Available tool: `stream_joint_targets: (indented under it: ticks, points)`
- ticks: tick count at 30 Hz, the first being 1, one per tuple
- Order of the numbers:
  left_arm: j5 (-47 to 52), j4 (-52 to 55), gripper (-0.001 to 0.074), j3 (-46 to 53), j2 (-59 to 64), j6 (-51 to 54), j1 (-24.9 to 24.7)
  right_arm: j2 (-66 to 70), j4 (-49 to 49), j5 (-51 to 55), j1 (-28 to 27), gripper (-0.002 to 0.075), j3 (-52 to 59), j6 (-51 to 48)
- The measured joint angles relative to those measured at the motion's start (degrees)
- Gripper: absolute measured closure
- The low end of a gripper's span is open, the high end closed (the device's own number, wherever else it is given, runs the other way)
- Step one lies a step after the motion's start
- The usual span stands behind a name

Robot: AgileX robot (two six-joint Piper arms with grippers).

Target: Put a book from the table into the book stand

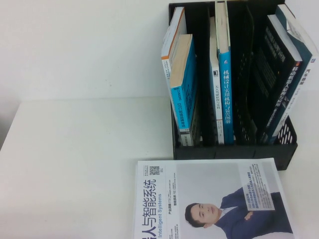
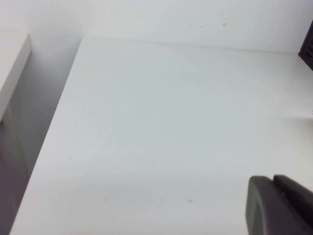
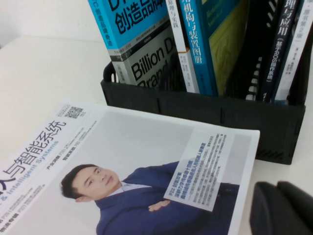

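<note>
The black book stand [image 1: 234, 152] stands at the back right of the white table [image 1: 75, 164]. The dark navy book [image 1: 276, 69] with white Chinese title stands leaning in the stand's rightmost slot; its dark spine shows in the right wrist view [image 3: 281, 44]. Neither gripper shows in the high view. My left gripper [image 2: 273, 180] is shut and empty over bare table [image 2: 171, 122]. My right gripper [image 3: 278, 186] is shut and empty, well above the table, in front of the stand [image 3: 205, 110], beside the white book's corner.
A white-covered book picturing a suited man [image 1: 209, 204] lies flat in front of the stand, also in the right wrist view [image 3: 122, 171]. Teal and white books [image 1: 184, 84] [image 1: 224, 74] fill the stand's left and middle slots. A wall is behind.
</note>
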Motion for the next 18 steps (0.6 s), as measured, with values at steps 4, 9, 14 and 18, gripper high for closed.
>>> stream_joint_targets:
  ticks: [4,9,14,18]
  points:
    - [0.10,0.00,0.0737,0.00,0.00,0.84,0.00,0.00,0.00,0.24,0.00,0.0718,0.00,0.00]
    - [0.10,-0.04,0.0737,0.00,0.00,1.52,0.00,0.00,0.00,0.36,0.00,0.0718,0.00,0.00]
    - [0.10,-0.04,0.0737,0.00,0.00,1.99,0.00,0.00,0.00,0.45,0.00,0.0718,0.00,0.00]
    - [0.10,-0.04,0.0737,0.00,0.00,2.17,0.00,0.00,0.00,0.45,0.00,0.0718,0.00,0.00]
